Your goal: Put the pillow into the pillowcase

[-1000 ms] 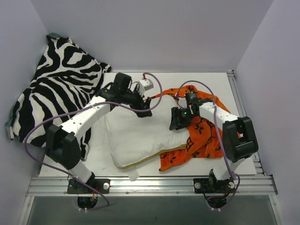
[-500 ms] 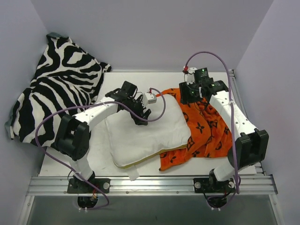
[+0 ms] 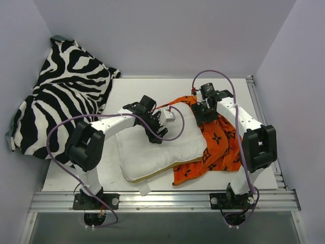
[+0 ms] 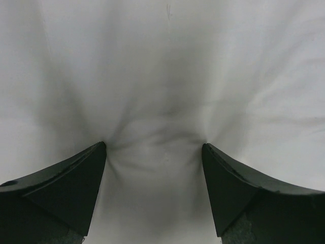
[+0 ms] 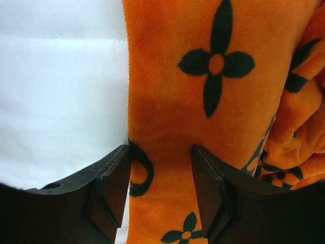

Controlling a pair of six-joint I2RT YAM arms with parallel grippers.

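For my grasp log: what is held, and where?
Nothing held. Left end effector presses open on the pillow; right end effector straddles the pillowcase edge, open.

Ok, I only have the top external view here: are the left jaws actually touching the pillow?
Observer: Yes. In the left wrist view both tips dent the pillow, spread wide, with cloth puckered between them.
Operator: And the right jaws?
Observer: Part open, straddling the pillowcase edge; it is not visibly pinched.
Operator: What's beside that edge?
Observer: White cloth with a stitched seam, probably the pillow.
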